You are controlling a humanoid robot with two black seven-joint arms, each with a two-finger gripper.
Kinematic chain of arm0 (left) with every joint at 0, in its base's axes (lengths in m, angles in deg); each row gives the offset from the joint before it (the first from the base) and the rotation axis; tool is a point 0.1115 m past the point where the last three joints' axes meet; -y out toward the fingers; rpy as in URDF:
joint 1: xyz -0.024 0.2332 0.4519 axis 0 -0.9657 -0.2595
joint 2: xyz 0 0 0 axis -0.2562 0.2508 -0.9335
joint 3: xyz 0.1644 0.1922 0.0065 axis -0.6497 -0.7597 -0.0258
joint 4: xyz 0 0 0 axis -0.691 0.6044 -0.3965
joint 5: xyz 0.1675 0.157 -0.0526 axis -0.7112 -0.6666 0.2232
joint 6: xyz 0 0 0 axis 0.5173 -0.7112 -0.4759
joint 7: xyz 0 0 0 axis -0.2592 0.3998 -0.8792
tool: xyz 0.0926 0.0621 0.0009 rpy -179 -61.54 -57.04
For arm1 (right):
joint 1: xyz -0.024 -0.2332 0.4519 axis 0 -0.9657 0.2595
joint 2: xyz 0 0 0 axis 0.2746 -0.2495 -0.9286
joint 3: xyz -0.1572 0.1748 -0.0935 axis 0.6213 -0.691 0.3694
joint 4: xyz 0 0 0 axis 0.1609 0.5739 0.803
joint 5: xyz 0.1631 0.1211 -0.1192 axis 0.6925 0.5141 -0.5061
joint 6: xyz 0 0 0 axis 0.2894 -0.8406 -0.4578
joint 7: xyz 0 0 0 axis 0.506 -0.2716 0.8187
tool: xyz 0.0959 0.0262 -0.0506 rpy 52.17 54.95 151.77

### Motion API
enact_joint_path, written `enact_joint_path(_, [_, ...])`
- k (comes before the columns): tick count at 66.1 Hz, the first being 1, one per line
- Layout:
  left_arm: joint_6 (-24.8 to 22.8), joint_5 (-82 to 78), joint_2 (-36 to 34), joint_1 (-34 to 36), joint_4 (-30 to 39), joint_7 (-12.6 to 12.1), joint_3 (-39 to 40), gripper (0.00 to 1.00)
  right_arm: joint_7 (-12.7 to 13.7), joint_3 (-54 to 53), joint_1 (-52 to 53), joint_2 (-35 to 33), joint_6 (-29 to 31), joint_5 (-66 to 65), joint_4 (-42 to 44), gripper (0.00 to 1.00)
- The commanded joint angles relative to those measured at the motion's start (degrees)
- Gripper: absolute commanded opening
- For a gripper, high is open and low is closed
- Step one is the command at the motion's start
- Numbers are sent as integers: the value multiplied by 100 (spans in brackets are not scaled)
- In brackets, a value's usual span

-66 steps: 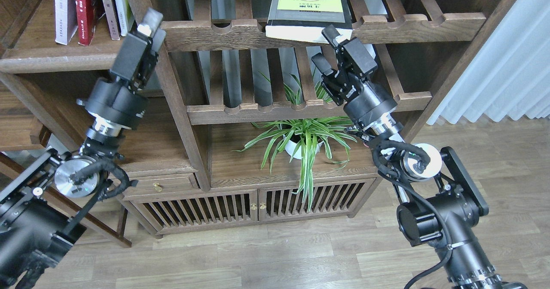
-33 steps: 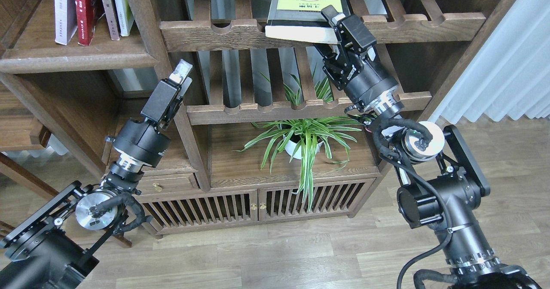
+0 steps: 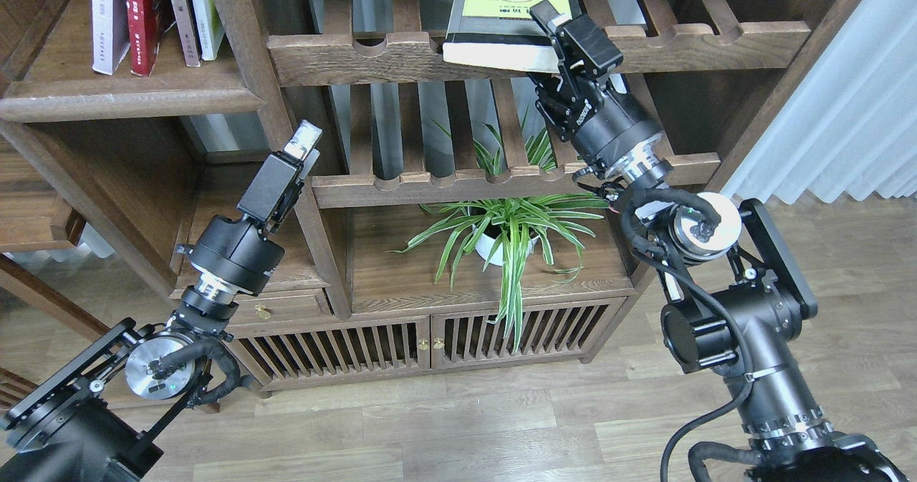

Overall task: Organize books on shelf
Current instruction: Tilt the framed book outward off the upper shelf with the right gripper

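Note:
The thick black book with a yellow-green cover panel (image 3: 512,9) lies flat on the upper slatted rack (image 3: 688,38), its page edge over the front rail. My right gripper (image 3: 550,52) is at the book's front right corner. Its upper finger (image 3: 550,15) lies over the cover, and the lower finger is below the book, partly hidden, with the jaws partly closed. The pale lavender-white book (image 3: 107,16) and the red book (image 3: 141,16) stand upright on the dark plank shelf (image 3: 129,97) at top left. My left gripper (image 3: 304,137) hangs well below that shelf, beside the upright post, empty.
Two more thin books (image 3: 193,13) lean next to the red one. A second slatted rack (image 3: 444,181) sits below the first. A potted spider plant (image 3: 505,235) stands on the cabinet top (image 3: 401,281) under my right arm. A white curtain (image 3: 845,109) hangs at right.
My left arm dropped from the plank shelf's right end down and to the right. My right gripper partly closed its jaws around the black book's corner.

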Motion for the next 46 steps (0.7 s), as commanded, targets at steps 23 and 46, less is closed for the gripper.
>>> enact_joint_path(23, [0, -26, 9, -123, 0, -6, 1, 99, -21, -26, 33, 0, -44, -124, 138, 64])
enact_joint_path(46, [0, -26, 9, -202, 0, 2, 1, 99, -127, -88, -2, 0, -26, -106, 146, 39])
